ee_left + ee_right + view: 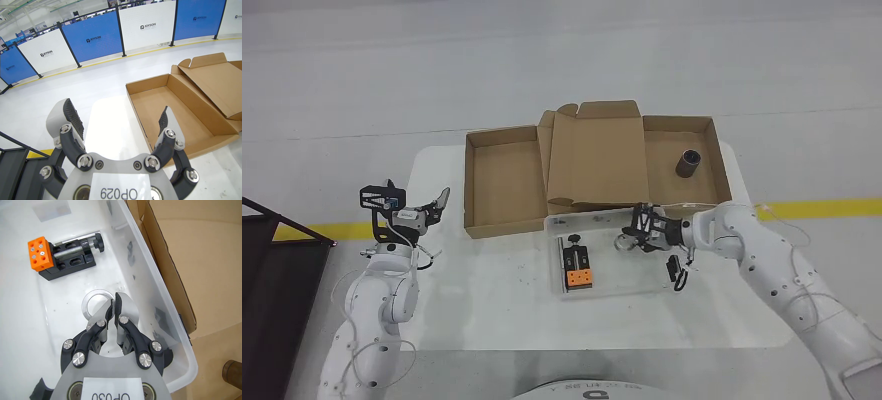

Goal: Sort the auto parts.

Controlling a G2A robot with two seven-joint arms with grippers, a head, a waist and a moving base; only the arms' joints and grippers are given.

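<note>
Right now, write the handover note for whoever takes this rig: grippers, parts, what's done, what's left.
Right gripper: shut on the rim of the clear ring, inside the clear bin.
Left gripper: open, holding nothing, above the table's end beside the left cardboard box.
Done: a dark cylinder stands in the right cardboard box.
Left: the ring, the vise with the orange block and a small black piece are in the bin, unsorted.
</note>
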